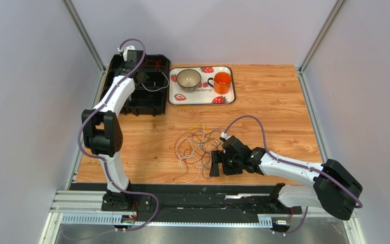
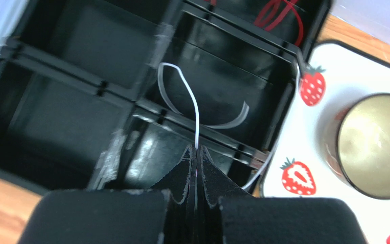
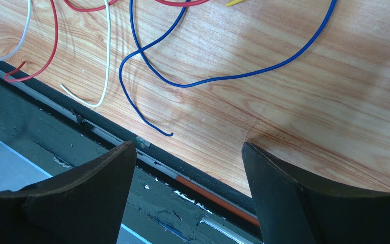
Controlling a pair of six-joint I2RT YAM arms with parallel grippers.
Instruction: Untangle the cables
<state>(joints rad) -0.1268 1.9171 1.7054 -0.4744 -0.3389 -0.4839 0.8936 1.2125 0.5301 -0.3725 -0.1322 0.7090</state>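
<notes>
While the left gripper (image 2: 196, 152) pinches a white cable (image 2: 197, 122) running straight ahead from its tips, looped over a divider of the black bin (image 2: 70, 56) and blurred there, the right gripper (image 3: 187, 145) stands spread at the near edge of the table (image 3: 309, 101); the tangled cables (image 1: 195, 144) lie ahead, bare wood between its fingers (image 3: 80, 203).

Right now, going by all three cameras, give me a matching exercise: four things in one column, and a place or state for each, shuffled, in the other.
Column one
1. left pincer
2. right pincer
3. orange cup
4. blue cable

Column two
A. lying on the wooden table
B. standing on the strawberry tray
C. shut on a white cable above the black organizer
D. open, holding nothing

Pairs: 1-C, 2-D, 3-B, 4-A
</notes>
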